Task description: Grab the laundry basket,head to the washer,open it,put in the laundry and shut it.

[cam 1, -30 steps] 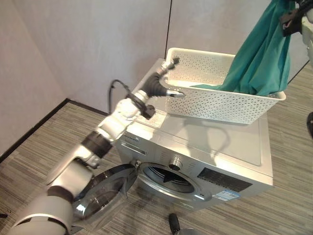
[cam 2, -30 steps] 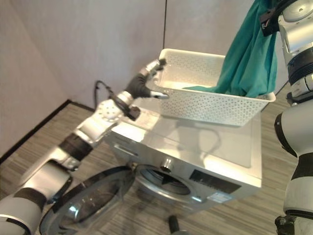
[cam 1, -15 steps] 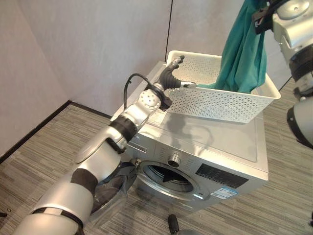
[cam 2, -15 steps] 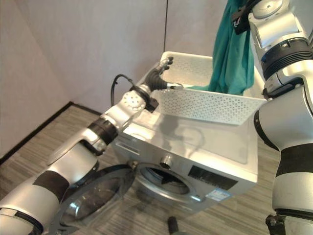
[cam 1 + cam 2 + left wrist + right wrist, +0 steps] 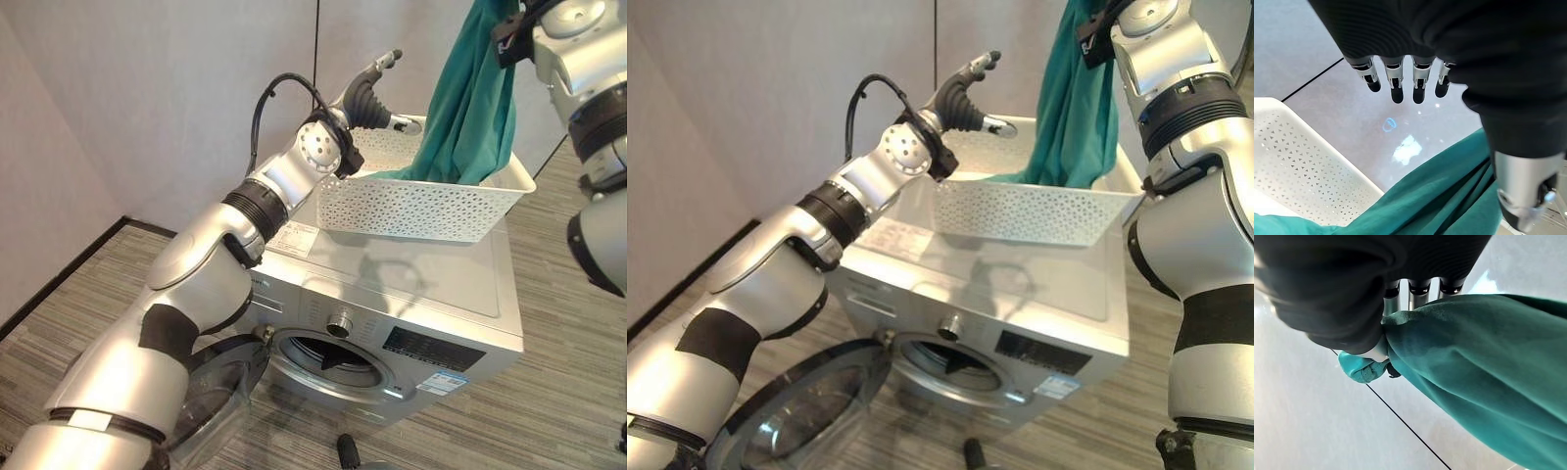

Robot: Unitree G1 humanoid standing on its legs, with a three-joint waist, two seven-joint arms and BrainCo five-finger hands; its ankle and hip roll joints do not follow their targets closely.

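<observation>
Your right robot hand pinches the cloth, its top cut off, above the basket; left robot hand hovers open.

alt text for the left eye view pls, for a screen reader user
The right hand lifts a teal cloth high out of a white laundry basket on top of a washer, whose door hangs open. The left hand hovers open above the basket's rim.

the stickers on the washer bear no legible print.
</observation>
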